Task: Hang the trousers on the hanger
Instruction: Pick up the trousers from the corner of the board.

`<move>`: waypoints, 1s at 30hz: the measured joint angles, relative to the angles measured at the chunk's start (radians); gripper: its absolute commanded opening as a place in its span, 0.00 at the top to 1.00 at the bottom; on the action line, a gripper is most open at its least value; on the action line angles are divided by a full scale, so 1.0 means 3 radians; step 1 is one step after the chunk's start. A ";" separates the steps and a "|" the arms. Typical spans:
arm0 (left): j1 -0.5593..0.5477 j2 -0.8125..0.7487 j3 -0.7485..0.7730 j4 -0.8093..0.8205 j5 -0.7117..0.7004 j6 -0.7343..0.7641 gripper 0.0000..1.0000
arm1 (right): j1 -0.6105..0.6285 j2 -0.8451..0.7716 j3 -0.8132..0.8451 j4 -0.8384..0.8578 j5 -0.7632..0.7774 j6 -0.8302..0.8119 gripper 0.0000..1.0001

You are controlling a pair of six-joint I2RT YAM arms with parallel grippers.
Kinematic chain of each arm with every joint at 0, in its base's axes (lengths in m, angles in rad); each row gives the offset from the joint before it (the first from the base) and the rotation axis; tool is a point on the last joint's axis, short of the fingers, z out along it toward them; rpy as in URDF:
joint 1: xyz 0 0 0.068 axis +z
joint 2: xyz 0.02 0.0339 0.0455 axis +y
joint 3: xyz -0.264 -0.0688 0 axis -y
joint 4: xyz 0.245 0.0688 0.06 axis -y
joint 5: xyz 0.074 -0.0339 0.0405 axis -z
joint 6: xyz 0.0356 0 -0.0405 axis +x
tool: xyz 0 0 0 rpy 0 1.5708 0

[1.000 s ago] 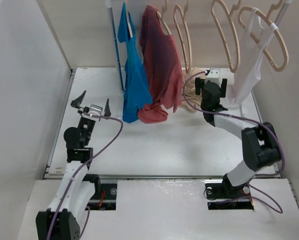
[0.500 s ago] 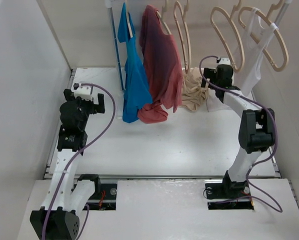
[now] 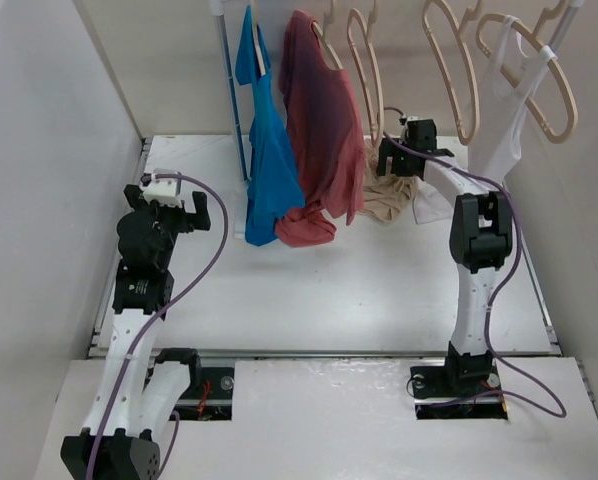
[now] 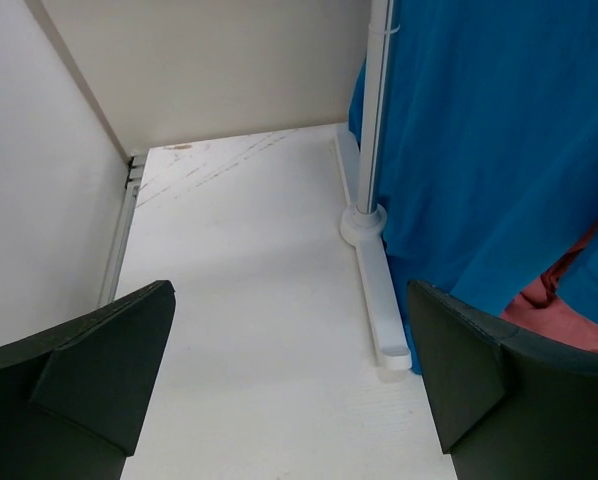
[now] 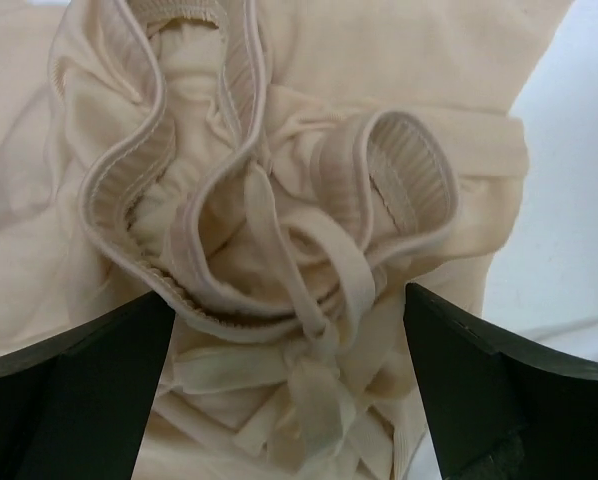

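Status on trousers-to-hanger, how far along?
Done: nothing yet; the trousers lie bunched on the table. In hand: the right pincer is open over the waistband, not gripping. The left pincer is open by the rack post, holding nothing. Left: grip, lift, drape over an empty hanger.

We find the near and middle table (image 3: 329,290) bare. Along the far edge, the blue shirt (image 3: 267,170), red T-shirt (image 3: 324,130), trousers (image 3: 384,200) heap and white vest (image 3: 499,150) block passage. The rack foot (image 4: 376,300) lies right of the left gripper (image 4: 289,330). A wall (image 3: 49,200) closes the left.
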 measured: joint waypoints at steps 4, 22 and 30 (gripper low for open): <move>0.0000 0.0027 -0.0003 -0.0009 -0.0028 0.0015 0.00 | 0.0005 0.0270 0.0459 -0.0303 0.0000 -0.0018 0.23; 0.0000 -0.0114 -0.0005 -0.0058 -0.0126 0.0029 0.35 | 0.0189 -0.0960 -0.1373 -0.0403 0.0079 0.0698 1.00; 0.0000 -0.0051 -0.0006 -0.0128 0.0104 -0.0051 0.37 | 0.1439 -0.2618 -0.2462 -0.0758 0.0514 0.1279 1.00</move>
